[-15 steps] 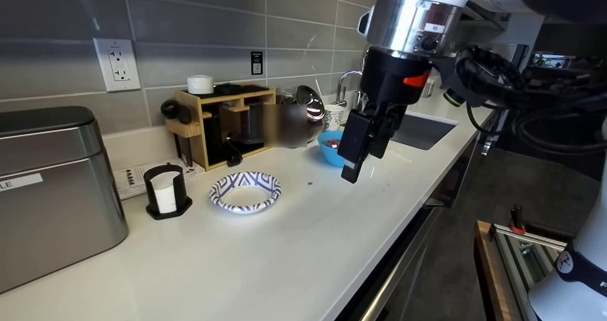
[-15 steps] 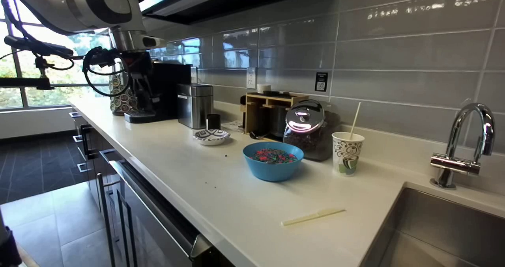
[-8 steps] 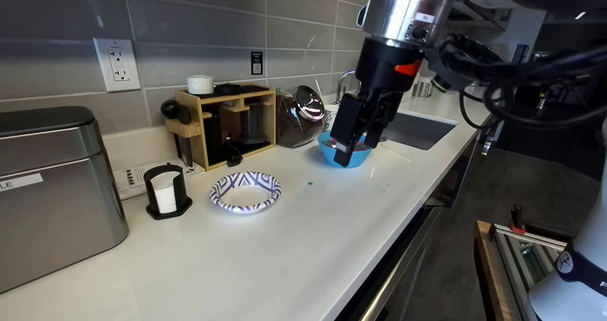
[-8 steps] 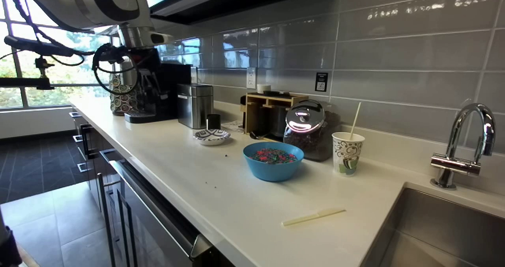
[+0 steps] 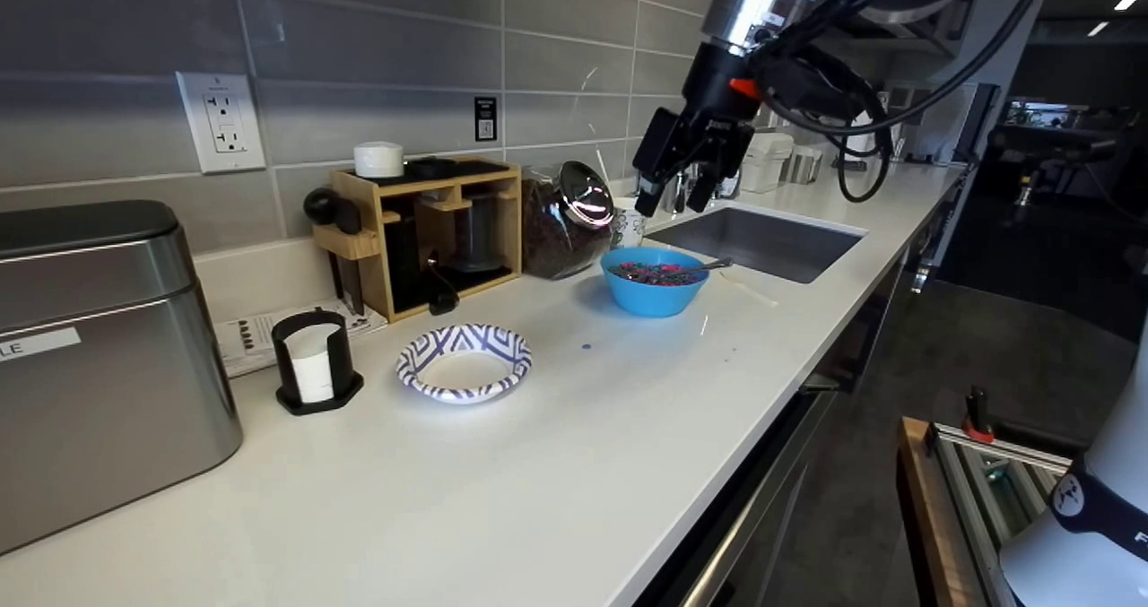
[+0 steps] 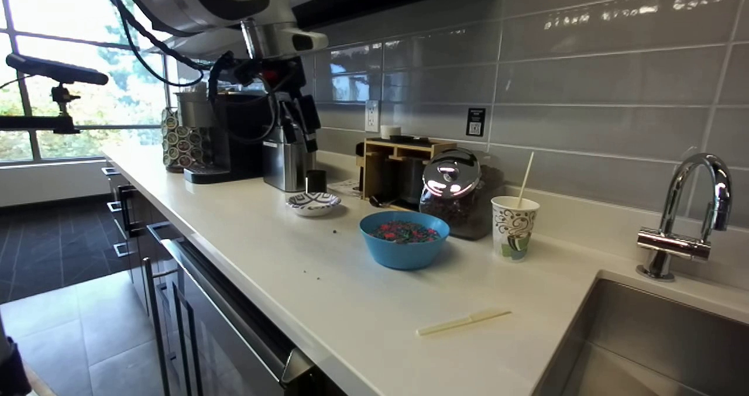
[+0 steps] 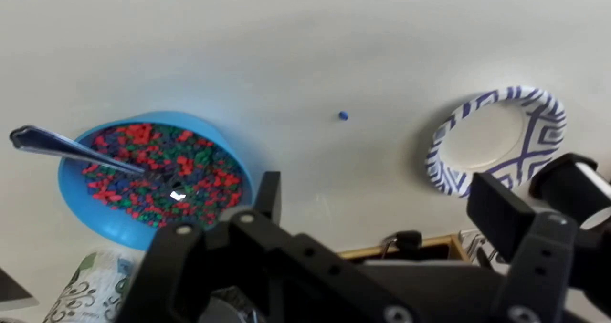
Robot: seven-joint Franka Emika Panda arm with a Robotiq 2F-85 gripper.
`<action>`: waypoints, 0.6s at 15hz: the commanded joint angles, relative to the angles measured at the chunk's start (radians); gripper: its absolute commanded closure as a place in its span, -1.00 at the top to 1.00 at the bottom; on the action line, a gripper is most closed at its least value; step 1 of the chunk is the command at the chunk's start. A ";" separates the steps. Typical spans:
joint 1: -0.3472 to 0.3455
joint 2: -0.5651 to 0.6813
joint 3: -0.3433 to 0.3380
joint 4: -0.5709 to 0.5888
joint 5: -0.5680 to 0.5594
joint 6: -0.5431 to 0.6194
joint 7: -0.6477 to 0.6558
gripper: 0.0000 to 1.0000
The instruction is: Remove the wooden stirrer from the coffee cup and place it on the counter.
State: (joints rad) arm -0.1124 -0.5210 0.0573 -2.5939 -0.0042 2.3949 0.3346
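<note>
A patterned paper coffee cup [image 6: 515,232] stands upright on the white counter [image 6: 351,293]. A thin pale stirrer [image 6: 526,176] leans up out of the cup, and its lower part is hidden inside. In an exterior view the stirrer [image 5: 603,166] rises behind the jar, and the cup [image 5: 630,227] is partly hidden. The cup [image 7: 88,292] shows at the lower left of the wrist view, partly behind the gripper. My gripper [image 7: 374,182] is open and empty, with its jaws wide apart. In both exterior views the gripper [image 5: 672,202] [image 6: 301,141] hangs in the air, apart from the cup.
A blue bowl [image 6: 404,257] of coloured bits with a spoon [image 7: 67,147] stands near the cup. A glass jar [image 6: 453,209] and wooden organizer [image 5: 381,266] stand along the wall. A patterned paper bowl [image 5: 464,394], a flat pale utensil [image 6: 465,322], a sink [image 6: 661,331] and faucet [image 6: 661,232] also show.
My gripper has moved along the counter, higher and away in one exterior view and to the right in the other. It no longer covers the blue bowl. The cup and stirrer have not moved.
</note>
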 commanded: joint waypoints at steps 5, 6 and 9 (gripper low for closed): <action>-0.269 -0.031 0.045 -0.073 -0.253 0.313 0.112 1.00; -0.285 -0.029 0.055 -0.070 -0.255 0.294 0.135 1.00; -0.264 -0.008 0.029 -0.041 -0.224 0.271 0.085 1.00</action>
State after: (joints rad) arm -0.3814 -0.5287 0.0915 -2.6376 -0.2284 2.6699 0.4221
